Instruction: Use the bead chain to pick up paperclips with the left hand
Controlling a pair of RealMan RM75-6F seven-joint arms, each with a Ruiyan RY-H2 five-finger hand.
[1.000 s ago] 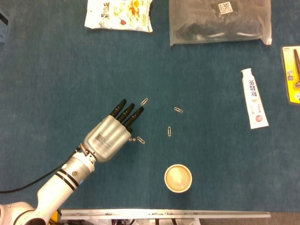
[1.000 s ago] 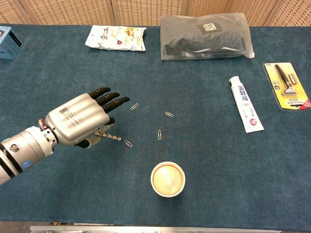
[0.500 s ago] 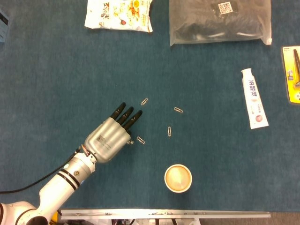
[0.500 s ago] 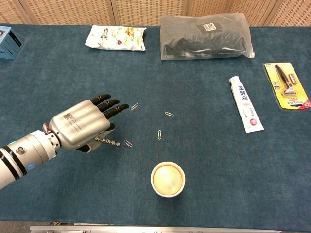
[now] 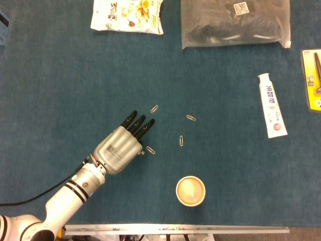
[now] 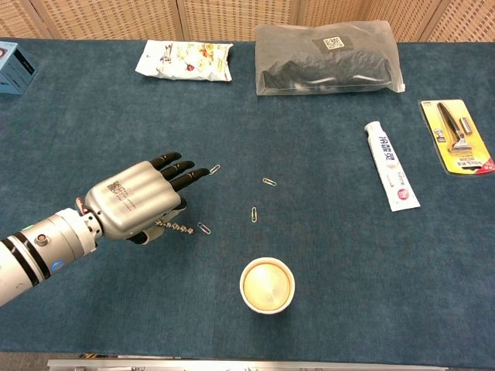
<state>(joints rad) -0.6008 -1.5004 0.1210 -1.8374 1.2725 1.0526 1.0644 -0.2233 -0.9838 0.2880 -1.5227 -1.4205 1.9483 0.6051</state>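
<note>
Landmark: a paper cup (image 6: 267,285) standing on the blue table (image 6: 325,232) near its front edge.
Left hand: the left hand (image 6: 139,199) hovers up and to the left of the cup, pinching a short bead chain (image 6: 175,227) beneath its palm, the other fingers stretched forward.
Right hand: not visible in either view.
Chain tip: touching, or just beside, the nearest paperclip (image 6: 204,229), up-left of the cup.
Other paperclips: one (image 6: 254,214) just above the cup, one (image 6: 269,182) farther above it, one (image 6: 213,169) by the fingertips (image 6: 199,174).
Progress: no clip looks lifted yet; all four seem left to collect.
Open room: bare cloth surrounds the clips; the toothpaste tube (image 6: 391,175) lies well right of the cup, and the bags sit far behind it.
</note>
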